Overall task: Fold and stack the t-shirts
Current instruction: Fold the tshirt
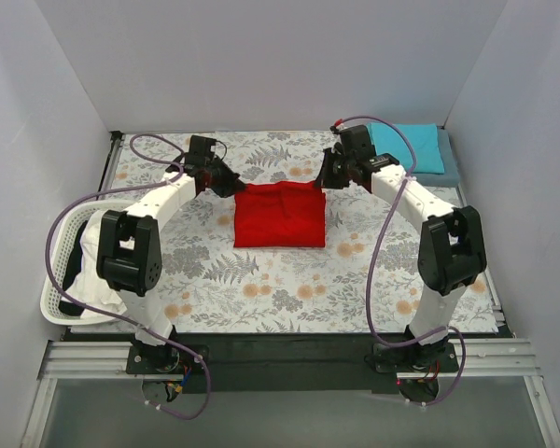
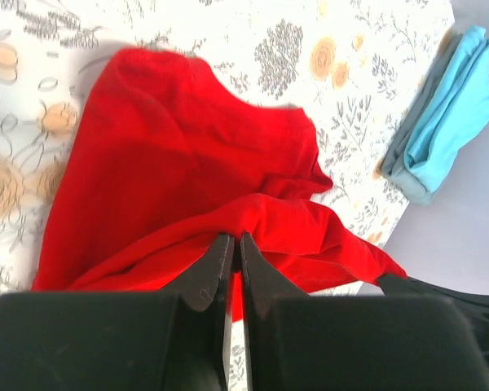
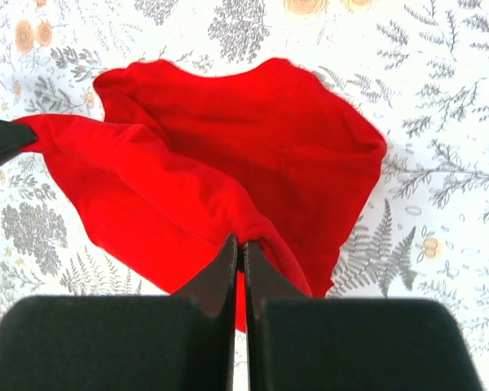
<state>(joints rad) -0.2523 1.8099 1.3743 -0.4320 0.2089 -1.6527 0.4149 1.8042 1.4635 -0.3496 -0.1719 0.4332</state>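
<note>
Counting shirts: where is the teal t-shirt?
Top view: the folded teal t-shirt lies at the table's far right corner, on a grey-blue t-shirt, just beyond the right tool.

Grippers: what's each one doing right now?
Left gripper: closed, pinching the red t-shirt.
Right gripper: closed, pinching the same red t-shirt.

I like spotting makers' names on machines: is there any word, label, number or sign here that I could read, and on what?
None can be read. The red t-shirt, the teal t-shirt and the white basket are plain, and the tablecloth shows only leaves and flowers.
</note>
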